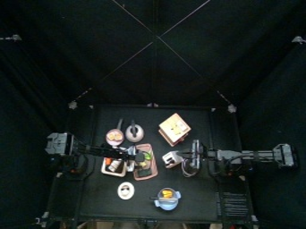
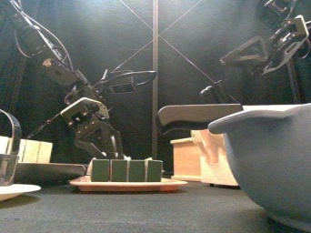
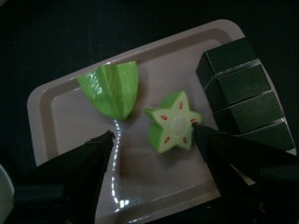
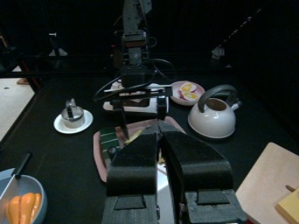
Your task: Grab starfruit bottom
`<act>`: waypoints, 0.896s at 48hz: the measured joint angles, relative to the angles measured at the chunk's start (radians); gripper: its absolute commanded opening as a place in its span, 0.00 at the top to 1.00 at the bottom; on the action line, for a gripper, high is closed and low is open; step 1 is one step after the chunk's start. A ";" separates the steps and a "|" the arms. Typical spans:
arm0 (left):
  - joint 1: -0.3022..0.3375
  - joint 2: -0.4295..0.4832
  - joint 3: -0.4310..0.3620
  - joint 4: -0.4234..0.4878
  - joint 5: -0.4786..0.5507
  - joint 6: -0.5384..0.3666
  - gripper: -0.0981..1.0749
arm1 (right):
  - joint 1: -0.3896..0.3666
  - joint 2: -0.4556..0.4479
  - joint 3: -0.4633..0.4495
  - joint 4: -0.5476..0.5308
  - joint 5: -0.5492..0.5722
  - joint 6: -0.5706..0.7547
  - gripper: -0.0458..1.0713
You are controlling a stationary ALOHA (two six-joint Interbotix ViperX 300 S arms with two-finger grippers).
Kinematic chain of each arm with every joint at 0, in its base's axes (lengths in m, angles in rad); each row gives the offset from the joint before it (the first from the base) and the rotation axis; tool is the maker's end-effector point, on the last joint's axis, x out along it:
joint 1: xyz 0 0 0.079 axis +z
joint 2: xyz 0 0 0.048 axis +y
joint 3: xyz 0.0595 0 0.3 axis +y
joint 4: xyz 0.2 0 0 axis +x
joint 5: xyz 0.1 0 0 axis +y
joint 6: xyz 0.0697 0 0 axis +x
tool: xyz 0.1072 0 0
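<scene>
Black curtains (image 1: 72,45) close in the pen on every side, with thin pale lines crossing overhead. The small black worktop (image 1: 198,199) sits in the middle, its dark surface dimly lit.

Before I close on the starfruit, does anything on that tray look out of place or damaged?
Nothing stands out. The starfruit is cut in two: the star-faced piece sits between the open jaws of the left gripper, the other half beside it. The dark green blocks line one side of the tray. No spills.

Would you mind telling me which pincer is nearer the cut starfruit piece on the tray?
Left. The left pincer straddles the cut starfruit piece on the tray, jaws open; the right pincer sits apart, near the wooden box.
</scene>
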 measured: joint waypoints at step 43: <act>-0.031 0.000 -0.015 -0.003 0.029 -0.003 0.05 | -0.005 0.000 0.003 0.000 0.000 0.002 0.95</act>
